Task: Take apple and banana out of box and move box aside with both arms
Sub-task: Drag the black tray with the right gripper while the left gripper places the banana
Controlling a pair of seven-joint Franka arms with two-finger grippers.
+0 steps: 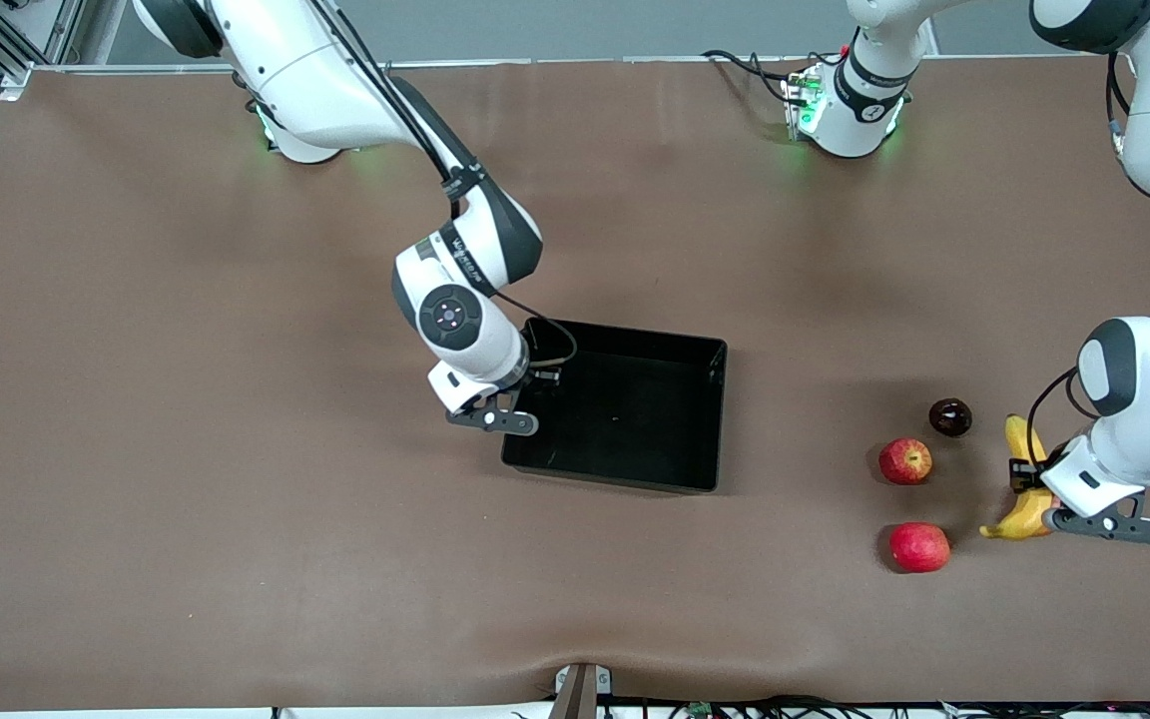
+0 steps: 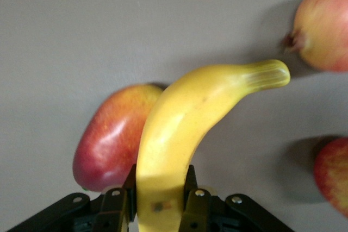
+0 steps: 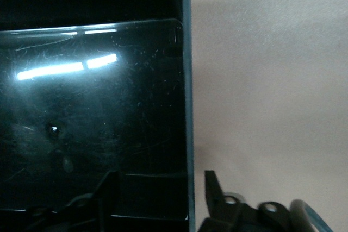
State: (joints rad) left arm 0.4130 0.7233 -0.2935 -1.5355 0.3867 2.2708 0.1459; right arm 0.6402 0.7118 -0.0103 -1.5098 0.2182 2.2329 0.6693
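The black open-topped box lies mid-table with nothing in it. My right gripper stands open astride the box's wall at the right arm's end, one finger inside and one outside. In the right wrist view the box wall runs between the fingers of the right gripper, and the outer fingertip stands apart from it. My left gripper is shut on the yellow banana around its middle. In the left wrist view the banana curves away from the left gripper. A red apple and a pomegranate lie beside it.
A small dark round fruit lies farther from the front camera than the apple and the pomegranate. The left wrist view shows a red-yellow fruit under the banana and two more red fruits at its edge. Brown cloth covers the table.
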